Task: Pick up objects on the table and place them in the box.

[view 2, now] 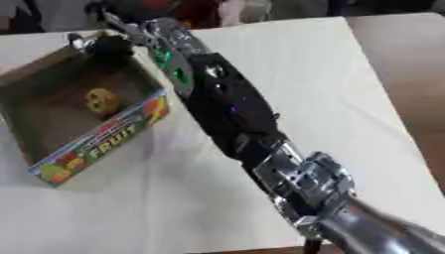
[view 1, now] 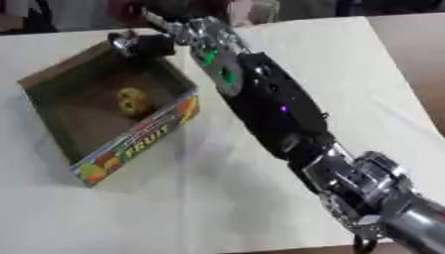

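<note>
The right arm (view 1: 269, 106) comes in from the lower right corner and stretches diagonally across the pale tabletop (view 1: 347, 69) to the far left, black along its middle with silver joints at the near end and small green and purple lights along its casing. At its far end the right hand (view 1: 143, 43) sits at the far corner of the box (view 1: 130, 146), just above the rim there; the hand is dark and blurred against the dark background, so whether its fingers are spread, curled or closed on anything cannot be told, though a small reddish spot shows beside it that may be part of the hand or something in it. The box is an open cardboard tray, brown inside, with a colourful printed front wall reading FRUIT and pictures of fruit near its nearer corner. It lies below and to the left of the hand, turned askew on the tabletop, its long side running roughly crosswise to the arm. Inside it, on the brown floor near the middle and nearer the camera than the hand, lies a small yellow object (view 1: 130, 101), rounded with darker marks, clear of the walls and apart from the hand. The left hand shows in neither view.
</note>
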Tool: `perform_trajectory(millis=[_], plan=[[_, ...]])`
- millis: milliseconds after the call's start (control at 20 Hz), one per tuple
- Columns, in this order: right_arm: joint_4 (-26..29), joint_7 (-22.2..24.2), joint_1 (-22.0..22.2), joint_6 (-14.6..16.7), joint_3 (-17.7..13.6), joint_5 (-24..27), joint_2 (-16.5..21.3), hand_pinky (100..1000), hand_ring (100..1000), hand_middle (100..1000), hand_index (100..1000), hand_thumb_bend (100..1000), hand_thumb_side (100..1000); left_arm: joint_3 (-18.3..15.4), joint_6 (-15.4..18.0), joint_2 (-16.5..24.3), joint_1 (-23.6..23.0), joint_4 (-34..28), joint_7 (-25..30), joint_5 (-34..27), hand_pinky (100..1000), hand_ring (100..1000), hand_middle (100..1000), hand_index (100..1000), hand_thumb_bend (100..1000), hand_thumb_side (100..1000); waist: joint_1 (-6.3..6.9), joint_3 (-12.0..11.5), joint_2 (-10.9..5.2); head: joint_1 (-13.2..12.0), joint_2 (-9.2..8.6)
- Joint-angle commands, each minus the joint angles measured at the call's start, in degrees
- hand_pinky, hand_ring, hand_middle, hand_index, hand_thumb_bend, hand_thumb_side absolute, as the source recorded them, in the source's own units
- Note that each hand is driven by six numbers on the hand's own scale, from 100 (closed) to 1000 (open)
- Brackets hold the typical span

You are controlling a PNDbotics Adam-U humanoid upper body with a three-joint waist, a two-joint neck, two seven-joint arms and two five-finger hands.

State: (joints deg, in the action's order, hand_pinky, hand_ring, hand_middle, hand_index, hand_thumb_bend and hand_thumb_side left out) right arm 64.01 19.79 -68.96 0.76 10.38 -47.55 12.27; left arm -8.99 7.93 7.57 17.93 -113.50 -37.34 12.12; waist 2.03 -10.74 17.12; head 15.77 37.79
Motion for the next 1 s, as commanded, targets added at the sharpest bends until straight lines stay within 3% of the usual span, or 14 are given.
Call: perform_trajectory(millis=[50, 150, 250, 400, 550, 650, 850, 1000], plan=[[15.7, 1.3, 0.1, -7.1, 0.1, 17.1, 7.2, 767, 794, 808, 954, 100, 872, -0.5, 0.0, 1.3, 0.1, -1.1, -0.3, 0.4, 405, 498, 449, 571, 100, 836, 0.22, 0.3, -1.53, -0.8, 0.42], [25.4, 0.7, 1.6, -14.3, -0.2, 28.5, 11.5, 756, 778, 793, 942, 100, 849, -0.6, -0.1, 1.5, 0.0, -1.1, -0.4, 0.4, 405, 498, 449, 571, 100, 836, 0.3, 0.6, -1.6, -1.2, 0.38], [32.4, -1.3, 3.1, -19.3, -1.2, 35.6, 14.5, 746, 765, 781, 930, 100, 828, -0.7, -0.1, 1.6, 0.0, -1.1, -0.4, 0.5, 405, 498, 449, 571, 100, 836, 0.36, 0.9, -1.63, -1.6, 0.34], [40.8, -6.0, 6.1, -23.3, -3.3, 42.6, 18.9, 722, 740, 756, 905, 100, 789, -0.8, -0.2, 1.7, 0.0, -1.1, -0.5, 0.7, 404, 498, 449, 571, 100, 835, 0.39, 1.3, -1.65, -2.1, 0.24], [48.0, -13.1, 10.6, -25.1, -5.6, 46.9, 23.8, 696, 710, 724, 873, 100, 765, -1.0, -0.1, 1.9, 0.0, -1.1, -0.8, 0.9, 404, 498, 450, 571, 100, 835, 0.35, 1.8, -1.57, -2.7, 0.11], [50.0, -18.9, 14.0, -23.5, -7.1, 49.5, 26.6, 683, 691, 703, 849, 100, 755, -1.1, -0.1, 2.0, 0.1, -1.1, -1.0, 1.0, 403, 497, 450, 571, 100, 834, 0.37, 2.1, -1.46, -3.3, 0.0], [50.5, -31.1, 22.8, -14.0, -9.8, 58.2, 30.3, 640, 648, 663, 817, 100, 780, -1.4, -0.1, 2.1, 0.3, -1.1, -1.4, 1.1, 402, 497, 450, 571, 100, 834, 0.52, 2.6, -1.15, -4.4, -0.37], [50.6, -36.5, 29.6, -8.6, -10.8, 61.1, 31.8, 625, 630, 643, 797, 100, 776, -1.5, 0.0, 2.2, 0.4, -1.1, -1.6, 1.2, 402, 496, 450, 571, 100, 834, 0.65, 2.7, -0.91, -5.1, -0.77]])
